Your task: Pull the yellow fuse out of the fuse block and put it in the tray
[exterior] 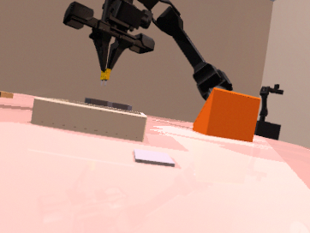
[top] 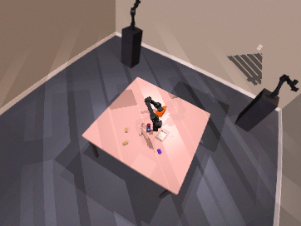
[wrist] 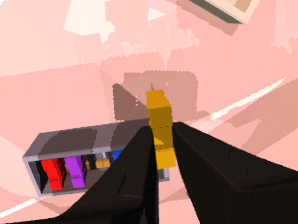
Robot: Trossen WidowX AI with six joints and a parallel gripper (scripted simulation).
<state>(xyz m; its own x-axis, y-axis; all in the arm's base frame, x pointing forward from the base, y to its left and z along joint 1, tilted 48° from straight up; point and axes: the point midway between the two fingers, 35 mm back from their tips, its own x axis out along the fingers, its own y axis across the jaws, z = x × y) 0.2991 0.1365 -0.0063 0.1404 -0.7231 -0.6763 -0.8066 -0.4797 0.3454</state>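
Observation:
My gripper is shut on the yellow fuse and holds it in the air, its metal prongs pointing down. In the exterior view the fuse hangs higher than the tray. The wrist view shows the tray at the top right, away from the fuse. The fuse block is at the lower left there, with the red fuse, the purple fuse and part of the blue fuse in it. The fingers hide its right part.
An orange wedge-shaped block stands near the arm. A thin pale slab lies beside the tray. A purple object and two tan blocks, one behind the other, lie farther off.

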